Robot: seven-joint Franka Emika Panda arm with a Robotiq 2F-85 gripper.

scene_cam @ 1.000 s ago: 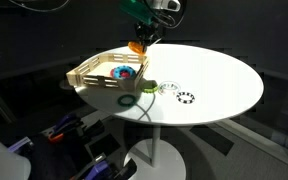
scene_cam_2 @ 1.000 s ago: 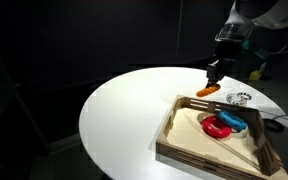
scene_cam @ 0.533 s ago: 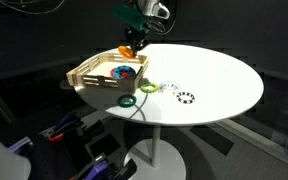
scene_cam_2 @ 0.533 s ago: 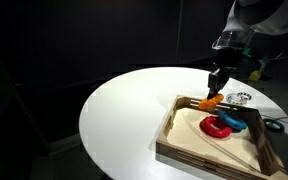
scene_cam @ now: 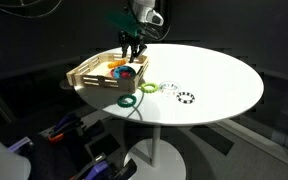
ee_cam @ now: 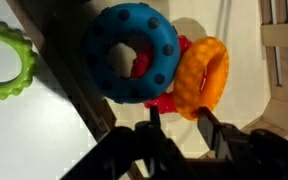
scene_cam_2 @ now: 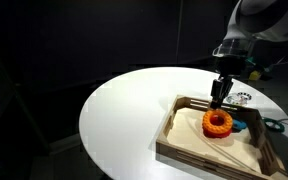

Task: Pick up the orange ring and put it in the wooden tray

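The orange ring [scene_cam_2: 218, 122] lies in the wooden tray [scene_cam_2: 180, 150], resting against a blue ring [ee_cam: 134, 50] and a red ring [ee_cam: 165, 101]. In the wrist view the orange ring [ee_cam: 205, 75] sits just beyond my fingertips. My gripper [ee_cam: 181, 122] is open and empty, with its fingers apart just above the ring. In both exterior views my gripper [scene_cam_2: 221, 92] [scene_cam: 130, 56] hangs over the tray [scene_cam: 87, 76]. The orange ring [scene_cam: 114, 70] shows small inside the tray.
The tray stands on a round white table [scene_cam: 214, 80]. On the table beside the tray lie a dark green ring [scene_cam: 130, 100], a light green ring [scene_cam: 147, 87] and a black-and-white ring [scene_cam: 187, 97]. The tray's slatted wall [ee_cam: 280, 40] is close to my fingers.
My gripper moved over the tray with the orange ring, lowered and opened. The ring left the jaws and now lies in the tray.
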